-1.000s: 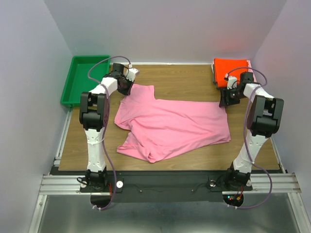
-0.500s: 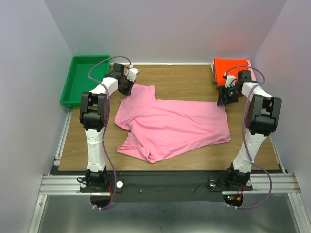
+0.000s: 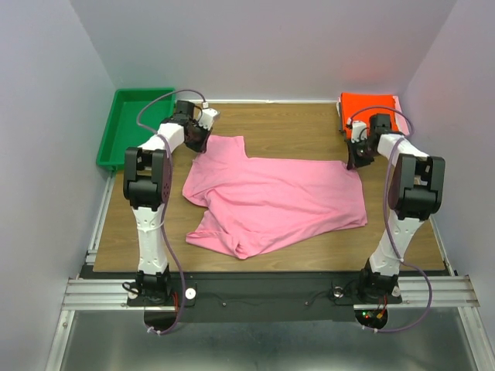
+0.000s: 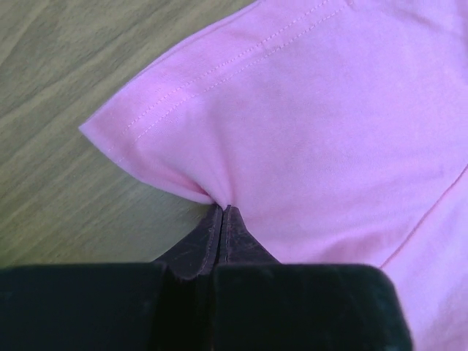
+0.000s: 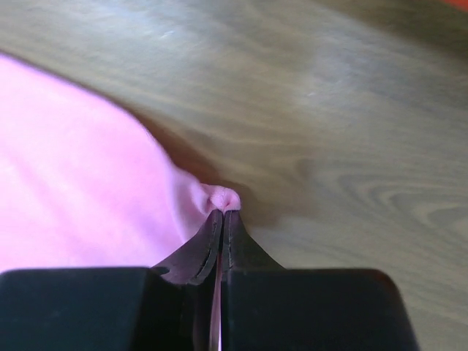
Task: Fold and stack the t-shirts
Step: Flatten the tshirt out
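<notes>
A large bubblegum pink t-shirt (image 3: pixel 271 201) lies spread across the wooden table, its near-left part rumpled. My left gripper (image 3: pixel 203 141) is shut on the shirt's far-left sleeve; the left wrist view shows pink cloth (image 4: pixel 292 124) pinched at the tips of the left gripper (image 4: pixel 223 208). My right gripper (image 3: pixel 355 162) is shut on the shirt's far-right corner, and a small pink fold (image 5: pixel 223 196) bulges at the tips of the right gripper (image 5: pixel 223 212). A bright orange-red t-shirt (image 3: pixel 370 107) lies folded at the far right corner.
A green plastic tray (image 3: pixel 133 127) stands on the table's far left corner. Grey walls close in on three sides. Bare wood (image 3: pixel 294 127) shows between the two arms at the back.
The right gripper has moved a little to the left, then shut on the pink shirt's corner. The left gripper stays shut on the sleeve.
</notes>
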Controlling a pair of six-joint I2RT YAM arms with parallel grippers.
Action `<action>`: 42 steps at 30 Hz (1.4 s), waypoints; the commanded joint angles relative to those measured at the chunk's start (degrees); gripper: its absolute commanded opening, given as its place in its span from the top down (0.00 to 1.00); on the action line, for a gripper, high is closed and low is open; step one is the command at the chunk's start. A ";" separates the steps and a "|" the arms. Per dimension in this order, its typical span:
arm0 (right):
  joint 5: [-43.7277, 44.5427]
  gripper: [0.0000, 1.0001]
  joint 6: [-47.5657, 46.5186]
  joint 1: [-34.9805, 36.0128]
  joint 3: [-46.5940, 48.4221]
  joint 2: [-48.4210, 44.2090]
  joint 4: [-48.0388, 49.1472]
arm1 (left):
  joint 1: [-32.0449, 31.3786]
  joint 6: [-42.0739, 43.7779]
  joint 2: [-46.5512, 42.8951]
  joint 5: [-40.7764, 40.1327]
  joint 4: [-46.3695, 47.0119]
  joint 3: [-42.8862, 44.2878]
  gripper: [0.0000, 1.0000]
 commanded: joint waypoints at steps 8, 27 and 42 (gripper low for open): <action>-0.48 1.00 3.84 0.47 13.66 -17.34 -0.33 | 3.31 -1.41 -18.03 5.89 -2.43 14.98 1.00; 9.62 0.99 4.20 0.03 30.46 -41.32 8.37 | 7.44 -9.24 -54.94 0.71 27.71 9.03 1.00; 12.26 0.99 0.77 0.03 35.02 -55.49 9.87 | 7.44 -3.97 -78.51 -4.31 27.99 3.03 1.00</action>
